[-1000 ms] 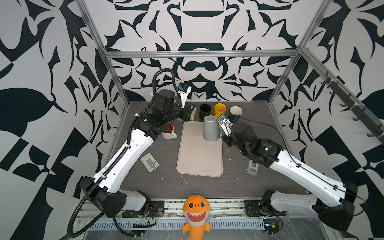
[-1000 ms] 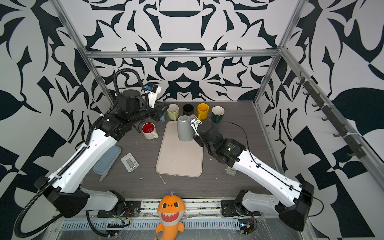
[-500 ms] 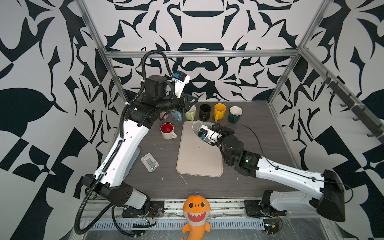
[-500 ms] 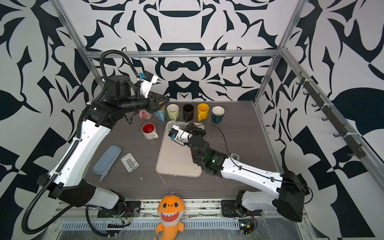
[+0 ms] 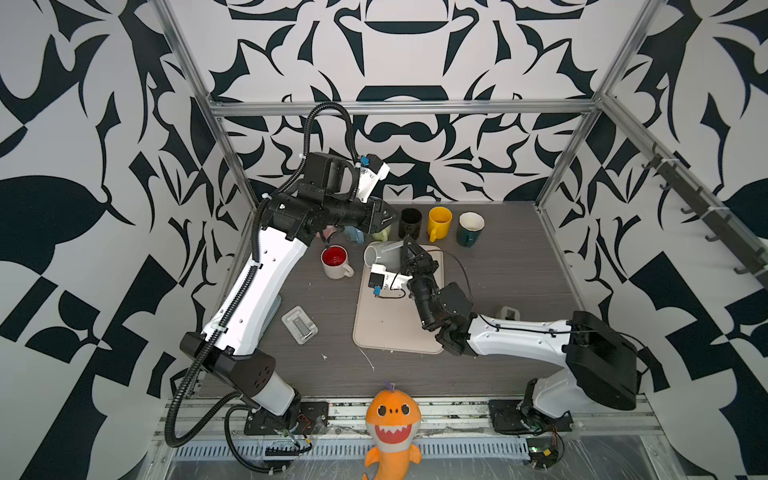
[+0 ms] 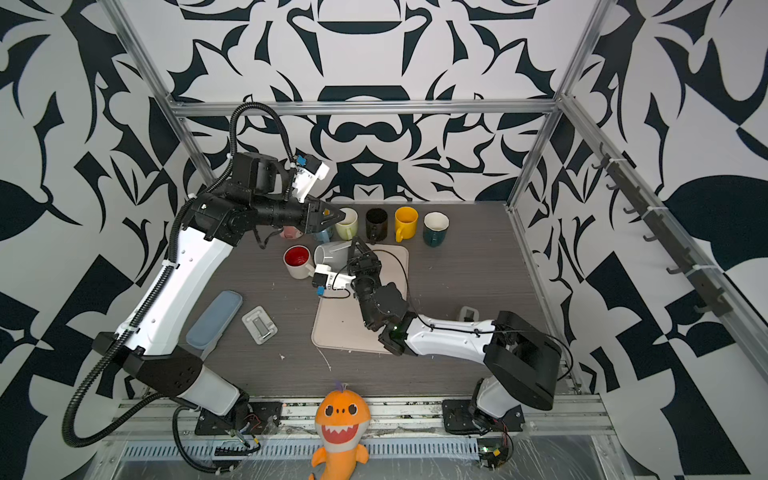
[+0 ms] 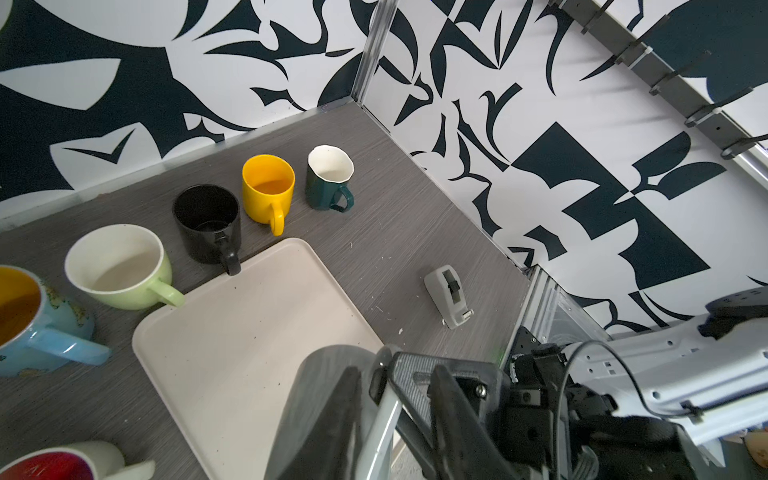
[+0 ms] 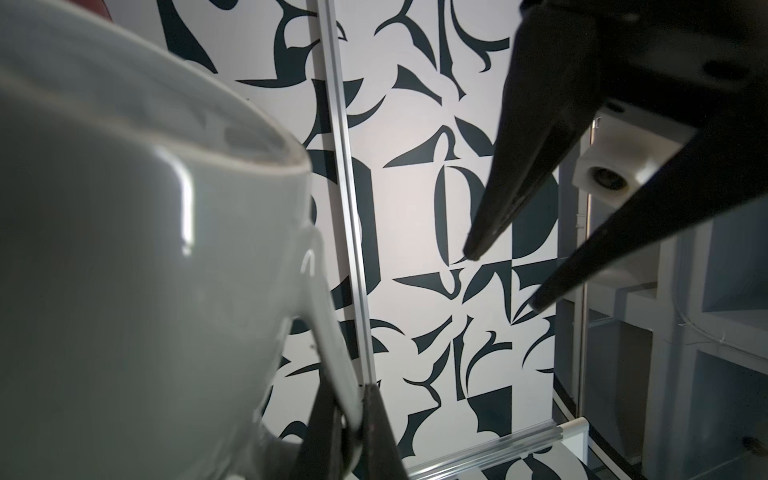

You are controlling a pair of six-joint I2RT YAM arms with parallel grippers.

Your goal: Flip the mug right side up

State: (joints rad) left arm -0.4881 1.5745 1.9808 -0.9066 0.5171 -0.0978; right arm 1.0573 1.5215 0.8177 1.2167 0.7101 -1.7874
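1. Grey glazed mug (image 5: 380, 254) is held on its side over the far left corner of the flat beige tray (image 5: 395, 328), with its mouth turned left. Whether it touches the tray I cannot tell.
2. The right pincer (image 5: 406, 251) is clamped on that mug's handle. The right wrist view shows the handle pinched between its black fingers (image 8: 380, 440).
3. The left pincer (image 6: 336, 216) hangs over the far left of the dark wood-grain counter (image 5: 498, 291), its two fingers apart and gripping nothing.
4. Four upright mugs stand in a row along the far edge. From left to right they are a pale green mug with a white inside (image 7: 120, 270), a black mug (image 7: 208, 224), a yellow mug (image 7: 268, 187) and a dark green faceted mug with a white inside (image 7: 328, 178). All four show open mouths.
5. Left of the pale green one stands a sky-blue mug with a map print (image 7: 29, 316), orange inside. Beyond it is a pink thing (image 6: 291, 232), mostly hidden under the left arm.
6. A white mug with a glossy red inside (image 5: 334, 261) stands just left of the tray, near the grey mug's mouth.
7. Count: seven mugs plainly seen and one tray. One grey tape dispenser (image 7: 449, 295) sits right of the tray. One small flat grey device (image 5: 300, 325) and one blue-grey oblong case (image 6: 214, 318) lie on the left. One orange plush shark (image 5: 390, 428) sits at the near edge.
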